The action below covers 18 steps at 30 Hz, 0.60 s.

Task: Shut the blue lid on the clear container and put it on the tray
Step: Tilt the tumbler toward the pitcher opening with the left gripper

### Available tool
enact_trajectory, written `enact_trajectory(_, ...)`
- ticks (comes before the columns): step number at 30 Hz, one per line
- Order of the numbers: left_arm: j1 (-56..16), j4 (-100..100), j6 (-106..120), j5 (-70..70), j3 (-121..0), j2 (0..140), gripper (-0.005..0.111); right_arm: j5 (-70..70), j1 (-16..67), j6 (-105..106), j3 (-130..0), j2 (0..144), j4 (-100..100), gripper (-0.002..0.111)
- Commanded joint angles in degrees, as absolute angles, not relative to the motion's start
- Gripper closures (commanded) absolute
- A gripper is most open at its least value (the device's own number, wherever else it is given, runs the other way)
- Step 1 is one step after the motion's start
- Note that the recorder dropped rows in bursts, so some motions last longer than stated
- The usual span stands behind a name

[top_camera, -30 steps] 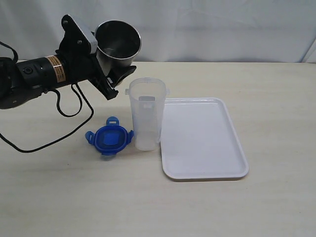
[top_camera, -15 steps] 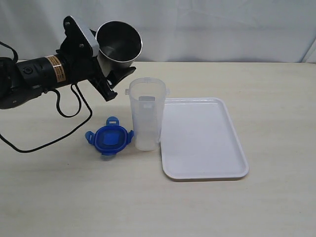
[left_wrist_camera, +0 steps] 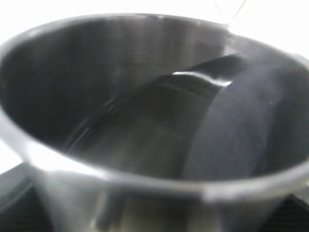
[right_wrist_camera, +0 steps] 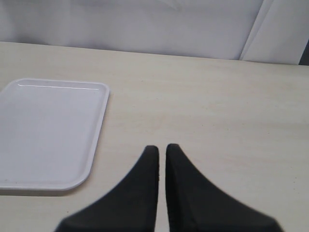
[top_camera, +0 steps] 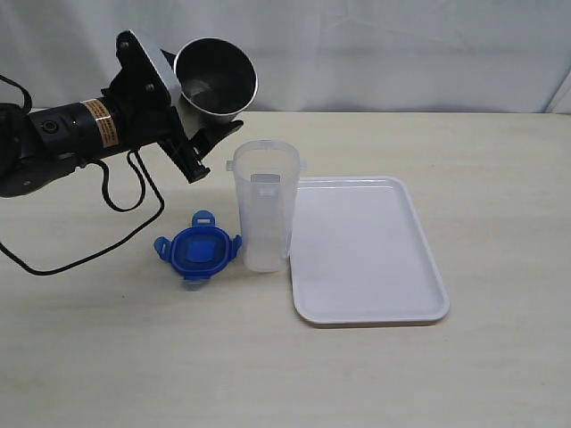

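The clear container [top_camera: 265,205] stands upright and open-topped on the table, touching the left edge of the white tray [top_camera: 366,250]. Just left of its base the blue lid [top_camera: 197,249] lies flat with its flaps spread. My left gripper [top_camera: 210,134] hangs in the air behind and left of the container, shut on a shiny steel cup [top_camera: 214,76] tilted toward the camera. That cup [left_wrist_camera: 145,121] fills the left wrist view and hides the fingers. My right gripper [right_wrist_camera: 162,147] is shut and empty over bare table, to the side of the tray [right_wrist_camera: 48,130]; it is out of the exterior view.
A black cable [top_camera: 107,250] from the left arm loops across the table left of the lid. A white curtain [top_camera: 401,45] backs the table.
The left gripper and its steel cup have turned slightly in place. The lid, container and tray have not moved.
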<state>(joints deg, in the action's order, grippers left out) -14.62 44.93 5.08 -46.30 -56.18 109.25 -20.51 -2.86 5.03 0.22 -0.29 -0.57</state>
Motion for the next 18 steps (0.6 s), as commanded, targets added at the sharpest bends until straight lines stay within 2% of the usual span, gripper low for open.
enact_trajectory(1, -14.7, 42.6, 6.8, -50.4, -57.3, 108.0, 0.107, -20.4, -3.2, 5.2, 0.0, 0.0, -0.4, 0.103)
enact_trajectory(18, -14.7, 42.2, 9.4, -50.0, -57.3, 108.0, 0.107, -20.4, -3.2, 5.2, 0.0, 0.0, -0.4, 0.103)
